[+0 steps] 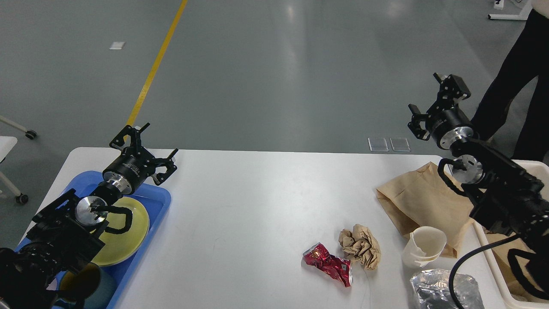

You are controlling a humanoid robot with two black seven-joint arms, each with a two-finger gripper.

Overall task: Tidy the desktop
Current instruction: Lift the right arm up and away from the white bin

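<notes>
The white desktop (240,214) fills the lower view. On its right part lie a crushed red can (328,262), a crumpled brown paper ball (360,245), a flat brown paper bag (422,206), a tipped white paper cup (422,249) and a wad of silver foil (441,289). My left gripper (161,138) is open and empty over the desktop's far left edge, above the blue tray (156,195). My right gripper (423,91) is open and empty, raised high beyond the desktop's far right corner, well above the bag.
The blue tray holds a yellow plate (126,238) and a dark cup (85,283). A cream bin (487,253) with brown paper in it stands at the right edge. A person (514,64) stands at the far right. A yellow line (154,68) runs across the grey floor.
</notes>
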